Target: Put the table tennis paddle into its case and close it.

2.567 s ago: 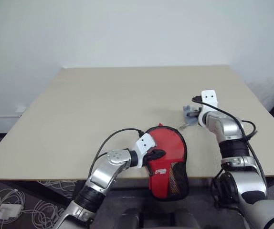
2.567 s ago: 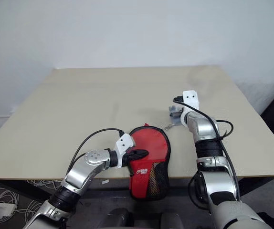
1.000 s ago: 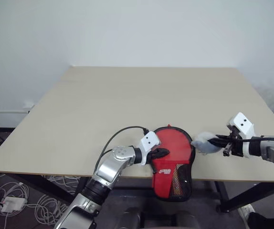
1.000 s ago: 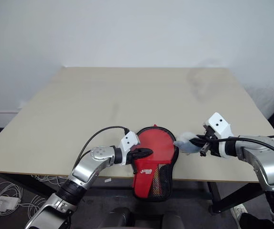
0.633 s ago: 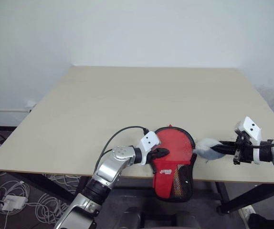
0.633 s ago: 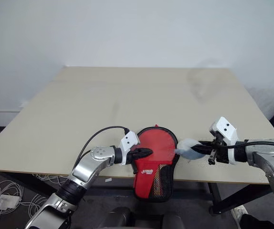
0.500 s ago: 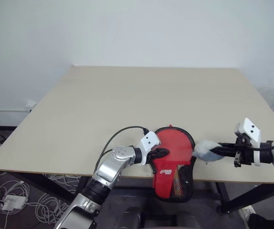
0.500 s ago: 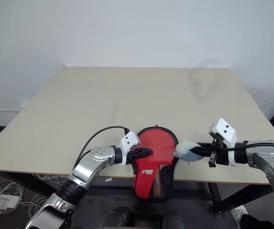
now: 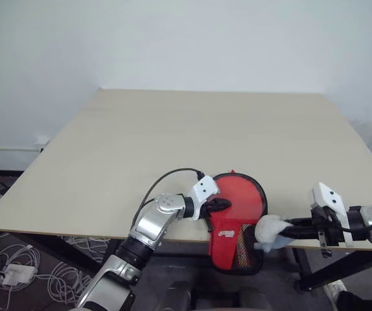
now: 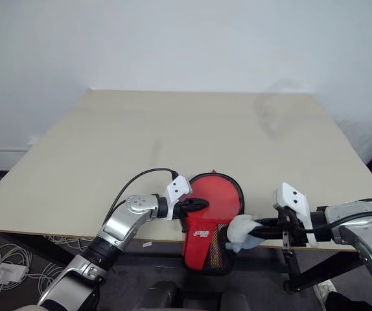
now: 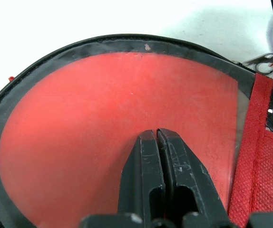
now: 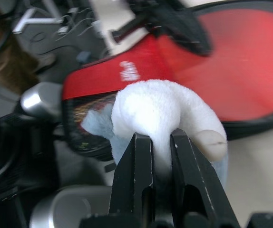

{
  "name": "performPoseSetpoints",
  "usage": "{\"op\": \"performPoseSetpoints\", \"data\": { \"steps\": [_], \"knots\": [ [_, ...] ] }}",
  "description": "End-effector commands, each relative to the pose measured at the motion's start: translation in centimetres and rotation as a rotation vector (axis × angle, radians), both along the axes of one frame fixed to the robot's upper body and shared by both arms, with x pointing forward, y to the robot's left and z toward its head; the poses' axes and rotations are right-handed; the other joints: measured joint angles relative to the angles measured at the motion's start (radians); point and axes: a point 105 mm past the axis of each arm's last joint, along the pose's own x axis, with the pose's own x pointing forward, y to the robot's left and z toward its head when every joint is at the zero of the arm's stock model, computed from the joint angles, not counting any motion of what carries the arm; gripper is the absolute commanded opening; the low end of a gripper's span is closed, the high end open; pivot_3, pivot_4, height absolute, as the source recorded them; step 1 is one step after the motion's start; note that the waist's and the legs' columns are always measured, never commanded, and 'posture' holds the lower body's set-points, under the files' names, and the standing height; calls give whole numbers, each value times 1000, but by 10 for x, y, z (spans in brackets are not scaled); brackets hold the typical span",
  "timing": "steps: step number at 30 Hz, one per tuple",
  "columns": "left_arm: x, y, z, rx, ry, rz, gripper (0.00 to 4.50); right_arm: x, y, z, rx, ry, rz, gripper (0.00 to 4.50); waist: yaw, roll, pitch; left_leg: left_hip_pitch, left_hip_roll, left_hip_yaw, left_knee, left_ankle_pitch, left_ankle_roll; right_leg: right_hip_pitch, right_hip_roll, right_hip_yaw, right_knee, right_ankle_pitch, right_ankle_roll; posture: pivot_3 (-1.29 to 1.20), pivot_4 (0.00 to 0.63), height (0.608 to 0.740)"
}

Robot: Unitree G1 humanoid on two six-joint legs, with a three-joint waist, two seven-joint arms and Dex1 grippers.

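Note:
The red case (image 9: 236, 219) lies at the table's front edge, its black-mesh handle end hanging over the edge. Through its clear window the table tennis paddle (image 11: 93, 128) shows as a red blade; its handle is hidden. My left gripper (image 9: 223, 205) is shut with nothing between its fingers, and its tips (image 11: 156, 135) rest on the window. My right gripper (image 9: 279, 229) is shut on a soft white-blue lump (image 12: 162, 109). It holds the lump just off the table's front edge, against the right side of the case's hanging end.
The beige table (image 9: 173, 136) stretches bare toward a white wall. Cables (image 9: 17, 275) lie on the floor at the left, below the table edge. The case's red band with a white logo (image 12: 127, 71) is close in front of the right gripper.
The right gripper has carried the lump toward the front, from beside the case's round end to off the table's front edge by its hanging end. The left gripper has stayed on the case.

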Motion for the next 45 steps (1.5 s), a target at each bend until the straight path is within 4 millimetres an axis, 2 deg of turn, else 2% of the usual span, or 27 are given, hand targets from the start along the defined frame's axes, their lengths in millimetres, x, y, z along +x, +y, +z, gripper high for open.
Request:
{"op": "performPoseSetpoints", "data": {
  "steps": [1,8,13,23,29,34,36,39,41,45],
  "knots": [
    [-3,12,-27,102,63,19,0,-12,5,8,5,5,107,2,0,-1,0,0,0,0,0,0,0,0,0,0,0,0,0,0,0,734],
    [-2,13,-26,108,61,14,0,-27,10,6,12,55,212,2,0,-2,0,0,0,0,0,-1,0,1,0,0,-1,0,1,0,0,734],
    [-1,14,-26,111,61,18,0,-46,12,6,21,105,291,2,2,-3,0,0,0,0,0,-1,1,1,0,0,-2,0,1,0,0,734],
    [-2,15,-27,114,64,17,0,-71,4,2,-8,167,372,2,11,-8,0,0,1,1,1,-3,1,1,0,0,-2,0,1,0,0,734],
    [0,14,-27,116,61,19,0,-87,20,8,40,168,435,2,12,-9,0,0,2,1,1,-3,0,1,0,1,-2,0,1,0,0,734],
    [1,14,-25,114,55,25,0,-84,30,11,62,139,431,2,12,-13,-3,0,3,1,1,-3,1,1,0,1,-2,0,1,0,0,734],
    [2,15,-24,107,53,33,0,-77,31,14,76,121,410,712,12,-14,-4,0,4,1,2,-3,0,1,0,1,-2,0,1,0,0,734],
    [4,16,-20,96,42,42,598,-65,32,21,99,89,383,1670,11,-14,-4,0,5,1,2,-3,0,1,0,1,-2,0,1,0,0,734],
    [9,18,-9,73,20,60,1226,-47,33,30,133,56,322,2377,11,-15,-5,0,5,0,2,-3,0,1,0,1,-2,0,1,0,0,734],
    [17,26,26,-8,-19,90,2660,-14,36,44,186,-20,214,3857,8,-18,-4,0,6,0,1,-3,0,0,1,1,-2,1,0,0,0,734]
  ]
}}
